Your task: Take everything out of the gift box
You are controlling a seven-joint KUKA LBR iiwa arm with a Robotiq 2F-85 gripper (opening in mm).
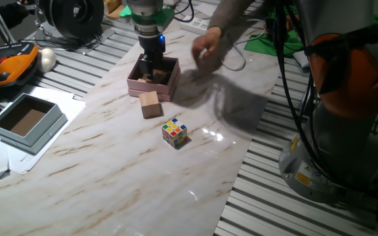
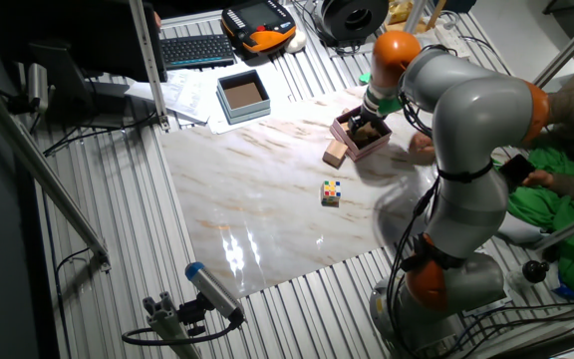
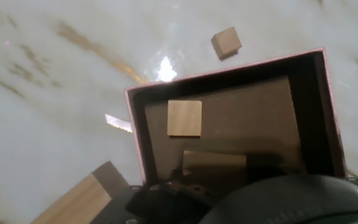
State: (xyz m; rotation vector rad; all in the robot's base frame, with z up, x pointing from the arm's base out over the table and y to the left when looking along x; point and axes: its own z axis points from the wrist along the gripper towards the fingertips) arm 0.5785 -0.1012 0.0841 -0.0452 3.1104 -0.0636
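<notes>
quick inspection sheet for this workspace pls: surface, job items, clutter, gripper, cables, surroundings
Surface: marble-look tabletop, glare patches, no spills seen.
Job's things: gift box holds two wooden pieces, a middle block and a shadowed block nearest the gripper. Outside on the table are a large cube beside the box and a small cube apart from it.
Clutter: puzzle cube; grey-blue box on papers.
Grippers: gripper lowered inside the gift box; open or shut cannot be told.
Cables: black cables hang near the robot base.
Surroundings: person's hand close to the gift box; teach pendant.
</notes>
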